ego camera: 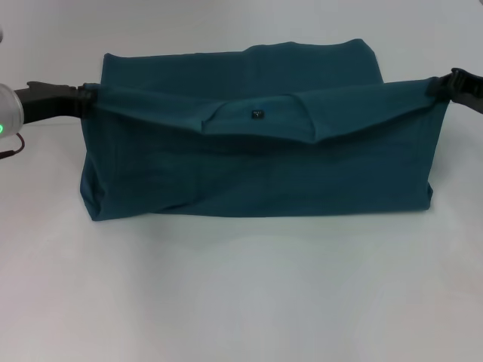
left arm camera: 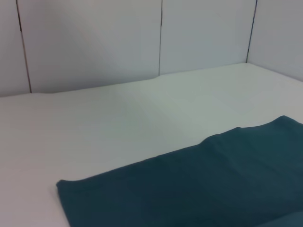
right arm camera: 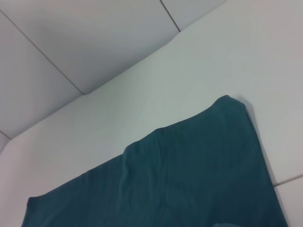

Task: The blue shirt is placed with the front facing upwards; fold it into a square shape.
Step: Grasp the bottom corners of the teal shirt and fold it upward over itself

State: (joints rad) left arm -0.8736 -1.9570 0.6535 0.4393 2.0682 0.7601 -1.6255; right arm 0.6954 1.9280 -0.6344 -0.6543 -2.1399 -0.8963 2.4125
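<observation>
Shirt [ego camera: 256,166]: on the white desk [ego camera: 241,302], its upper edge lifted and stretched between both pincers.
Left pincer [ego camera: 84,96]: clamped on the shirt's left corner.
Right pincer [ego camera: 439,87]: clamped on the right corner.

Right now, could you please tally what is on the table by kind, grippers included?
Blue shirt: 1, partly folded, its upper edge lifted.
Grippers: 2, the left gripper and the right gripper, each pinching one end of that edge.
Table: 1, white.
Total: 4.
</observation>
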